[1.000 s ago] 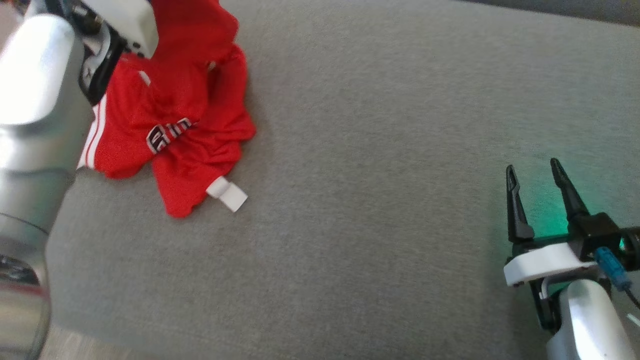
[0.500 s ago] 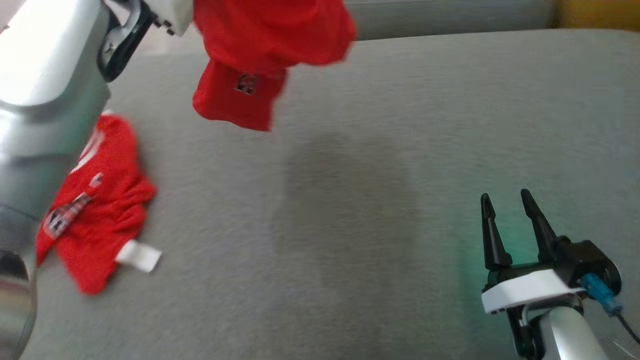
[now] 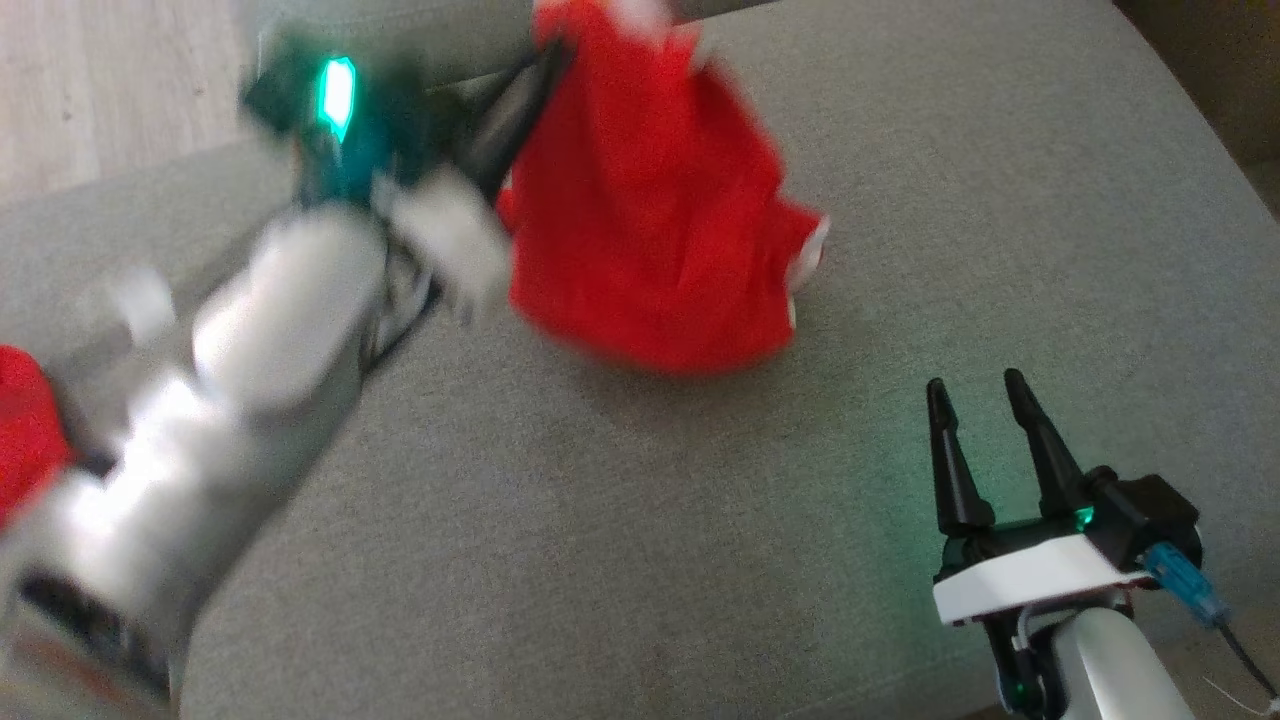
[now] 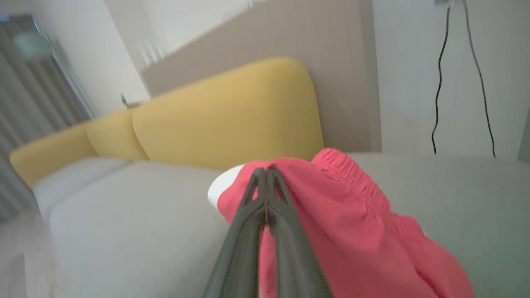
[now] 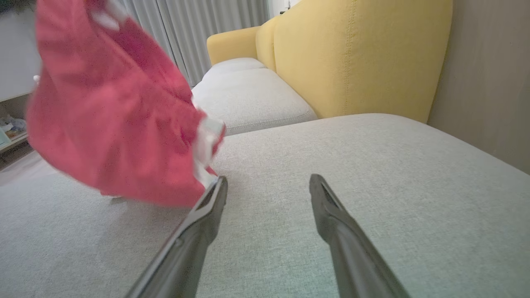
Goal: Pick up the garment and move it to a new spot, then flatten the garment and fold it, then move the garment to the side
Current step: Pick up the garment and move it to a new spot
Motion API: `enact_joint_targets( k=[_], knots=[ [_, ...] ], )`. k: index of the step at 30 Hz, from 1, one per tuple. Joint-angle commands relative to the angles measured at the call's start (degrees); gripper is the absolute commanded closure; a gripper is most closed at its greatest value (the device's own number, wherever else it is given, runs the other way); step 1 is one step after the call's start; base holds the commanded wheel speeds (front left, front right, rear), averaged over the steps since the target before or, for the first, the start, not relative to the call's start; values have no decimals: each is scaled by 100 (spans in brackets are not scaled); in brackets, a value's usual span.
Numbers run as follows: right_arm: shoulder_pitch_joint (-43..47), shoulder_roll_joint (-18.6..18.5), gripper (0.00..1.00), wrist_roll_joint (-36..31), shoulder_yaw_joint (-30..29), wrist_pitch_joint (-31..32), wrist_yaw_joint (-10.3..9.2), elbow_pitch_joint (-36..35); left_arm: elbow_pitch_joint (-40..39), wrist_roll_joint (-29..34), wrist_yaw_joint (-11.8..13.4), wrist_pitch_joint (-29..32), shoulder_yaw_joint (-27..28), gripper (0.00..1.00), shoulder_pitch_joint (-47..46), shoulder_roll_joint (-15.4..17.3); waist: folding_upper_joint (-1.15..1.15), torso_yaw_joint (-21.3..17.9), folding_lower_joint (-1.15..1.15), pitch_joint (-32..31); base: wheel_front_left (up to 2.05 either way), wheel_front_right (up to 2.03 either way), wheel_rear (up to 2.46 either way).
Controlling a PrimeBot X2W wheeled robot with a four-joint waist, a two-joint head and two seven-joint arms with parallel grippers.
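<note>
The garment (image 3: 650, 220) is red cloth with white trim and an elastic waistband, and it hangs bunched above the grey sofa cushion (image 3: 700, 520). My left gripper (image 3: 550, 65) is shut on the garment's upper edge, and the arm is blurred with motion. The left wrist view has the closed fingertips (image 4: 265, 169) pinching the cloth (image 4: 352, 215) near the waistband. Low on the right, my right gripper (image 3: 975, 382) stands open over bare cushion with nothing in it. From the right wrist, the garment (image 5: 112, 111) hangs left of the open gripper (image 5: 269, 179).
A second red garment (image 3: 25, 430) lies at the left edge, partly behind my left arm. Yellow backrests (image 5: 356, 54) rise behind the cushions. Wood floor (image 3: 100, 80) lies beyond the cushion's far left edge. Black cables (image 4: 439, 82) hang on the wall.
The head camera has shifted. My left arm has swung the held garment rightward toward the cushion's middle. The other red garment now appears at the picture's left edge. The right gripper stays open.
</note>
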Motion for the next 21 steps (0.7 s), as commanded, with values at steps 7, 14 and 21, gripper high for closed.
enact_joint_targets(
  k=[7, 14, 21],
  knots=[
    [-80, -11, 0, -8, 145, -21, -4, -3, 101, -264, 658, -315, 366, 0, 1954, 108, 0, 508, -1, 9, 0, 0, 0],
    [36, -11, 0, -227, -25, -21, -4, 183, -1146, 482, 1705, -322, 1693, 0, 3559, -245, 0, 1174, -1, -252, 0, 0, 0],
    [319, -11, 0, -292, -265, -21, -4, 284, -2735, 1705, 2361, -323, 3467, 0, 5456, -757, 0, 1761, -1, -789, 0, 0, 0]
  ],
)
